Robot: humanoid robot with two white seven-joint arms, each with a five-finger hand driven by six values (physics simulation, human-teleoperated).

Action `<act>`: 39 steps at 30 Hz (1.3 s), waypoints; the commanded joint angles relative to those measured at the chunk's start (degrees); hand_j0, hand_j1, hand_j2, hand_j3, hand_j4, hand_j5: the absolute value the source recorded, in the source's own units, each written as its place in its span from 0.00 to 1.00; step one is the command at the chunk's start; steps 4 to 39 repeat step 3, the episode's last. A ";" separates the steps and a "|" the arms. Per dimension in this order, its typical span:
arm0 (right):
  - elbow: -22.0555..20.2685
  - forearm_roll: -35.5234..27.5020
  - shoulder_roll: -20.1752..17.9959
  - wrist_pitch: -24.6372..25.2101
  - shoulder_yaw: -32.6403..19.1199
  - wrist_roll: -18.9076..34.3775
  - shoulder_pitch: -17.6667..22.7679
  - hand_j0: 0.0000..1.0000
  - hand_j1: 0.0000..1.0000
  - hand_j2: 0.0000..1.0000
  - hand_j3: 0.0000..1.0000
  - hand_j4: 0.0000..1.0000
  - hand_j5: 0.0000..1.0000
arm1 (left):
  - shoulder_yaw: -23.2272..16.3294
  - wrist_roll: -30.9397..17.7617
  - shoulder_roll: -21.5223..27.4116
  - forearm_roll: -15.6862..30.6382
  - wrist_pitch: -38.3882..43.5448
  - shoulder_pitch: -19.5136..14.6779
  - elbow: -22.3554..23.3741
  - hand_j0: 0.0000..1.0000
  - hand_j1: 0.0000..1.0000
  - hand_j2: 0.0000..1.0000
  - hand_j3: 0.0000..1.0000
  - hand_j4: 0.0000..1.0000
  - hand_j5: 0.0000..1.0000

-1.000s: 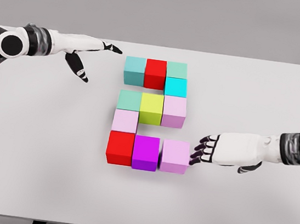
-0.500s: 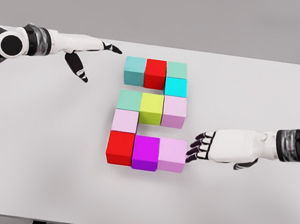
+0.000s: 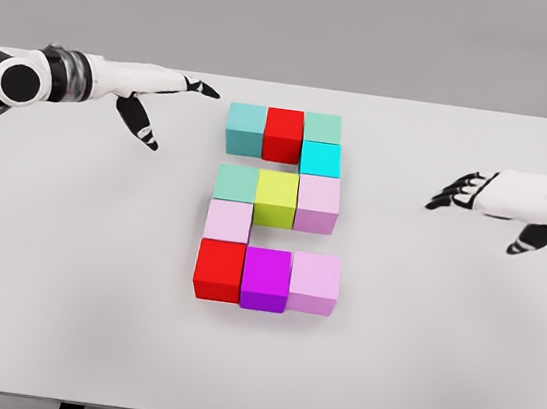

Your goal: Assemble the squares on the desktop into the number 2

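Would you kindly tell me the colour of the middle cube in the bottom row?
Magenta cube, seen in the head view.

R hand is withdrawing up and rightward, now well apart from pink cube, which is sitting flush vs. magenta cube, earlier gap closed.

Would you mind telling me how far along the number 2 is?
It looks finished: the cubes form a 2, and the bottom-right pink cube sits flush against the magenta cube. Nothing is in hand; the right hand and left hand hover open, clear of the blocks. Nothing obvious remains.
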 commanded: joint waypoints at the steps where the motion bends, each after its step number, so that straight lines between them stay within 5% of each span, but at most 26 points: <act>1: 1.34 -1.19 0.05 0.13 -0.56 -0.02 0.00 1.00 1.00 1.00 1.00 1.00 1.00 | 0.07 0.02 0.01 0.14 0.08 0.00 0.21 1.00 1.00 1.00 1.00 1.00 1.00; 39: 1.34 -1.28 0.22 0.13 -0.56 -0.02 0.00 1.00 1.00 1.00 1.00 1.00 1.00 | 0.07 0.11 0.01 0.14 0.16 0.00 0.65 1.00 1.00 1.00 1.00 1.00 1.00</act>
